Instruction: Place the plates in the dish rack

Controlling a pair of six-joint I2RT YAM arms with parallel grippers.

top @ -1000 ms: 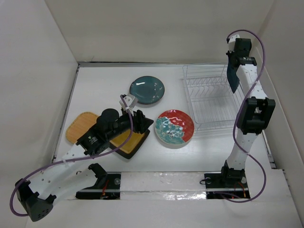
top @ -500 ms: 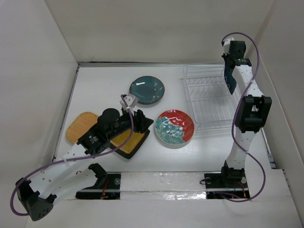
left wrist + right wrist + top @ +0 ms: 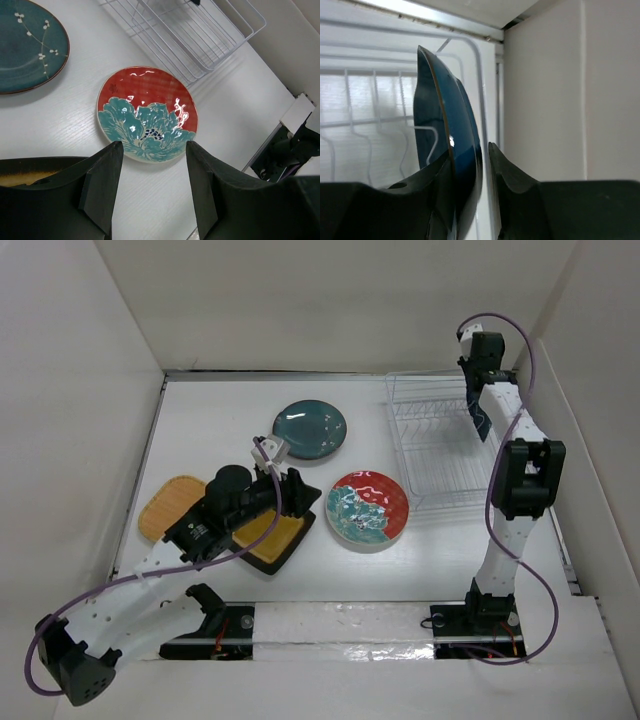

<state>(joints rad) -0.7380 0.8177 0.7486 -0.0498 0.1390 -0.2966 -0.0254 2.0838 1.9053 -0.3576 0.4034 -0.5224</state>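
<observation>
To the left of the dish rack (image 3: 440, 455), and nearer to the arm bases, the left gripper (image 3: 153, 150) hangs over the square mustard plate (image 3: 272, 535) with its fingers spread wide and nothing between them. The tan-orange plate (image 3: 165, 505) lies still farther left. The marbled plate (image 3: 147, 114) lies just beside the rack's near left corner. The teal plate (image 3: 310, 428) lies left of the rack, farther back. Over the rack's far right part, the right gripper (image 3: 470, 190) is opening to let go of the small dark blue plate (image 3: 440, 120), which stands on edge.

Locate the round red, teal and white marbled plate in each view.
Top external: the marbled plate lies centre, just left of the white wire dish rack.
Left wrist: mid-frame, below and left of the rack.
Right wrist: not in view.
Shared landmark: the dish rack, seen in all three.
</observation>
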